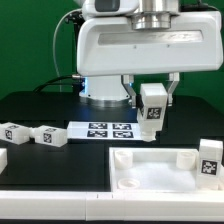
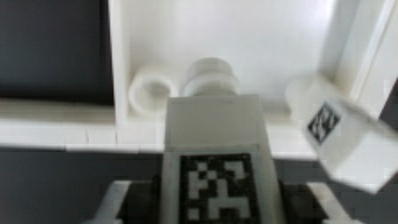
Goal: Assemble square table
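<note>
Pincer (image 1: 152, 108) is pinching one tagged leg (image 1: 152, 120), held upright well above the near side of the square top (image 1: 150, 175). The top lies on the dark surface (image 1: 45, 172), toward the exterior view's right. Another leg (image 1: 208, 160) stands on the top at its right end, and two loose legs (image 1: 15, 132) lie close together. Judgement: the step in hand is seating the held leg. Keep it plumb, centre it over the blurred round socket (image 2: 210, 72), then lower without side load, since a tilted entry could jam.
</note>
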